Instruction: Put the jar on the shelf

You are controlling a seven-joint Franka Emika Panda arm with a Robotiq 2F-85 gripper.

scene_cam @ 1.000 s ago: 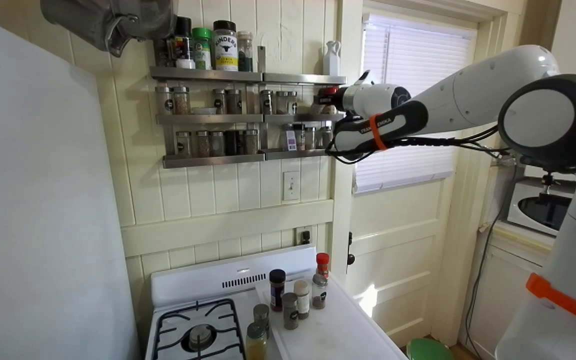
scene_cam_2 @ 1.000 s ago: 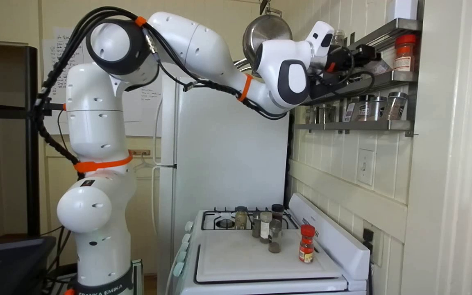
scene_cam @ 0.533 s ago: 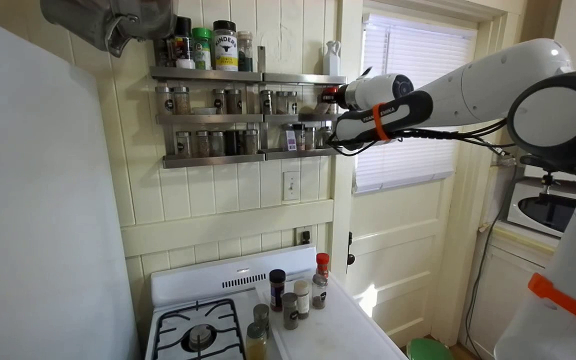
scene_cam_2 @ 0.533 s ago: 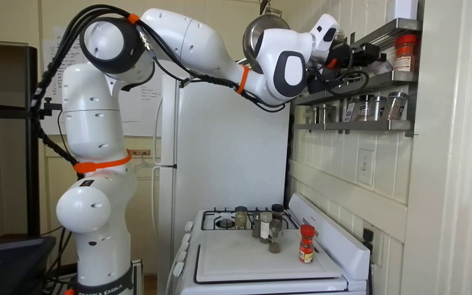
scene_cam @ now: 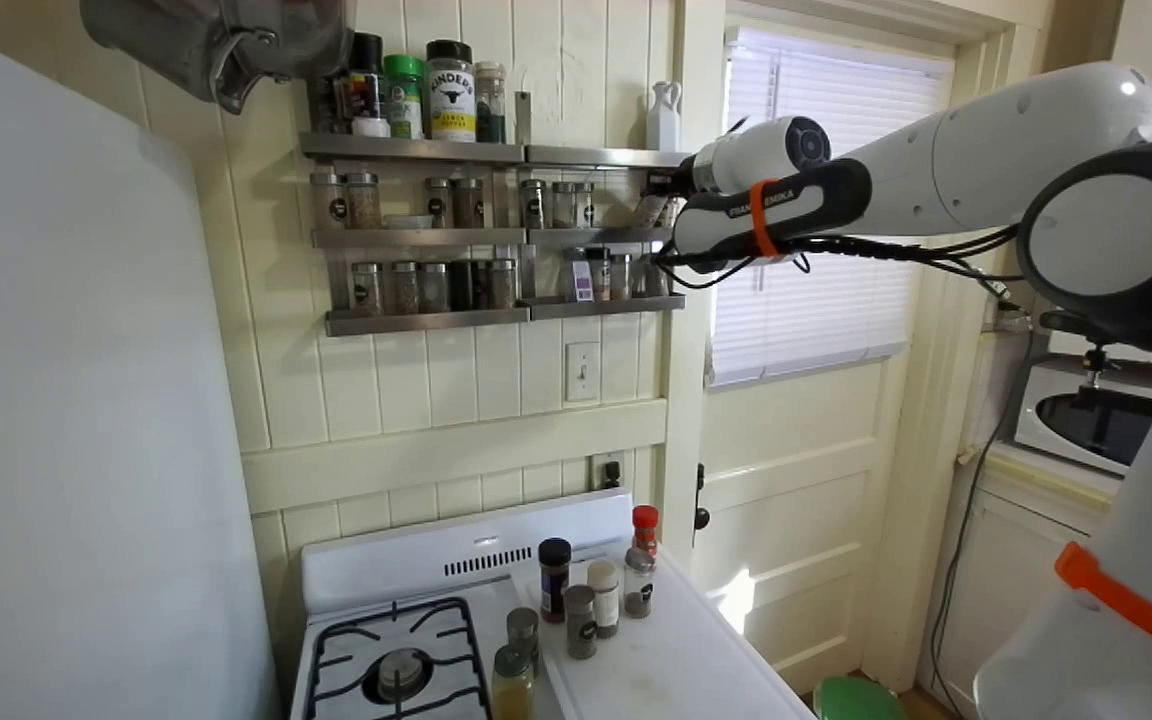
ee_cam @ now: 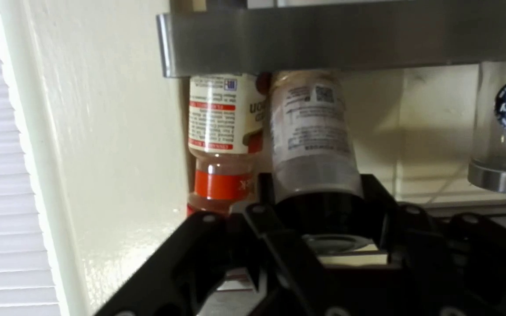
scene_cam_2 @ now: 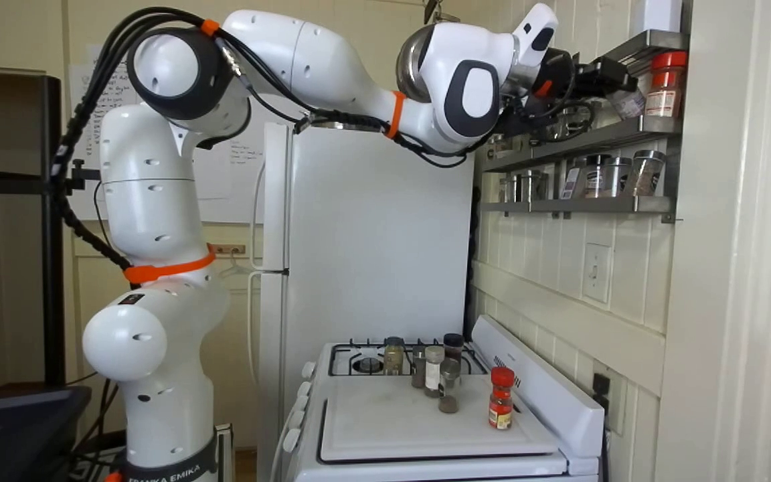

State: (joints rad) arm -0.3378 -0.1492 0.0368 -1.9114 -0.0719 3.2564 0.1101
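At the shelf [ee_cam: 345,39], hand [ee_cam: 319,193] and gripped jar [ee_cam: 312,127] rise.

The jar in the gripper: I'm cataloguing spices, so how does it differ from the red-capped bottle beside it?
The jar tilts; the red-capped bottle stands nearly upright on the shelf. The jar is clamped in the gripper; the bottle is not. The jar's label looks whitish; the bottle's is cream with red bands. Both carry printed text.
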